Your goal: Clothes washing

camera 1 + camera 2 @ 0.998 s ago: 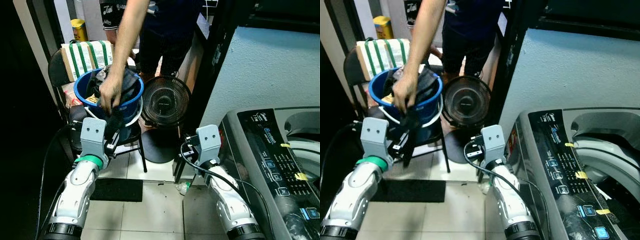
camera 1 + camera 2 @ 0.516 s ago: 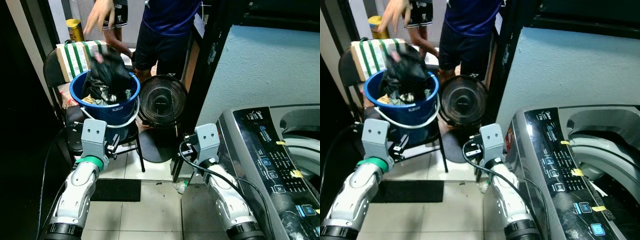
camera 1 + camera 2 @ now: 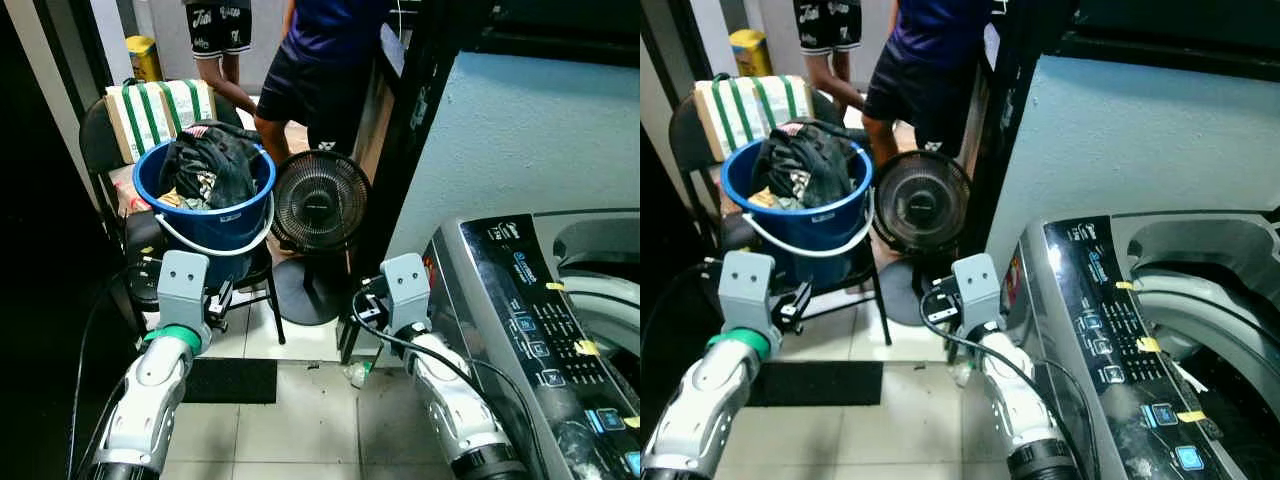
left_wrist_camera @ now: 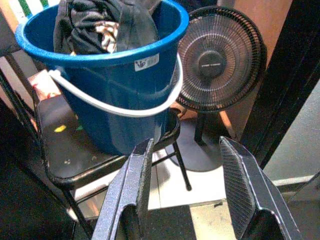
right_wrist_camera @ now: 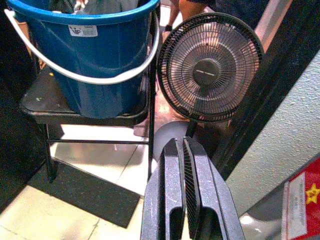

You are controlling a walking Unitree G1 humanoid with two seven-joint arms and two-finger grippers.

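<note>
The left gripper point(image 4: 187, 192) hangs with its fingers spread wide and nothing between them, aimed at the blue bucket point(image 4: 120, 90) but short of it. The right gripper point(image 5: 184, 195) has its fingers pressed together, empty, pointing toward the small black fan point(image 5: 210, 75). The bucket sits on a black chair point(image 4: 75, 155), its white handle point(image 4: 115, 107) drooped down the front, and the dark clothes point(image 3: 212, 165) are heaped inside above the rim. A person point(image 3: 320, 60) stands just behind the chair. The washing machine point(image 3: 540, 330) is off to the robot's right, its tub open. To my eye, the left arm should come in over the rim and pinch a thick fold of cloth, keeping clear of the handle and the person's legs.
</note>
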